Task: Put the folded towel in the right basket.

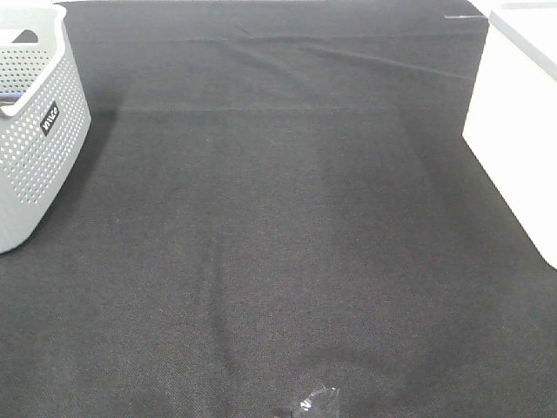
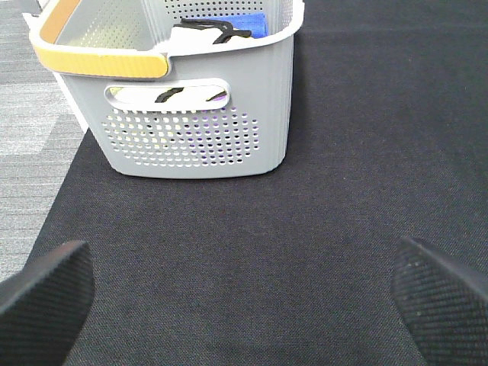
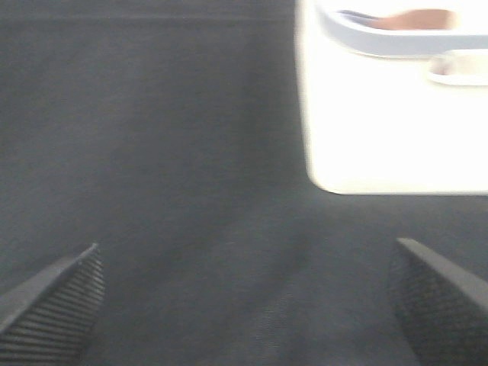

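No folded towel shows on the black cloth (image 1: 278, 244). The white right basket (image 1: 513, 131) stands at the right edge of the table and shows overexposed in the right wrist view (image 3: 381, 114). My right gripper (image 3: 248, 245) is open and empty over the cloth, short of that basket. My left gripper (image 2: 242, 252) is open and empty over the cloth, facing the grey perforated left basket (image 2: 206, 114). A blue item (image 2: 240, 23) and a black item (image 2: 210, 32) lie inside the left basket; whether the blue one is the towel I cannot tell. Neither gripper shows in the exterior view.
The grey left basket (image 1: 39, 131) stands at the table's left edge and has a yellow-edged handle (image 2: 99, 61). Grey floor (image 2: 30, 137) shows beyond the cloth's left edge. A small dark, shiny part (image 1: 313, 405) pokes in at the front edge of the exterior view.
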`<state>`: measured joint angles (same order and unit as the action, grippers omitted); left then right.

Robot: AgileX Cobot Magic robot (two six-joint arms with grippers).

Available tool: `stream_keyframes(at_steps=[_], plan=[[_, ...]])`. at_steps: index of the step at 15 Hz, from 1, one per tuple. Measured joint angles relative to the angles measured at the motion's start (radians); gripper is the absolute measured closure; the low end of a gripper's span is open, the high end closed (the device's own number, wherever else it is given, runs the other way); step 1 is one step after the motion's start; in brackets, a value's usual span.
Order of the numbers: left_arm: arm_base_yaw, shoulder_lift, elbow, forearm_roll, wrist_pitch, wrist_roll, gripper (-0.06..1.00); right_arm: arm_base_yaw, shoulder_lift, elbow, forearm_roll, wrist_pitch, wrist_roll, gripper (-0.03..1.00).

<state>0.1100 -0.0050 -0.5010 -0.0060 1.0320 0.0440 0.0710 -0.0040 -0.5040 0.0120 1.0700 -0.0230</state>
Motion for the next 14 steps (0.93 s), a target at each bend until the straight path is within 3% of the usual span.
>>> stream_keyframes(at_steps=[3,14], plan=[[0.000,0.000,0.000,0.000,0.000,0.000,-0.05,-0.132,0.000,0.000,0.000,0.000,0.013,0.00],[0.000,0.000,0.000,0.006,0.000,0.000,-0.05,-0.137,0.000,0.000,0.000,0.000,0.014,0.00]])
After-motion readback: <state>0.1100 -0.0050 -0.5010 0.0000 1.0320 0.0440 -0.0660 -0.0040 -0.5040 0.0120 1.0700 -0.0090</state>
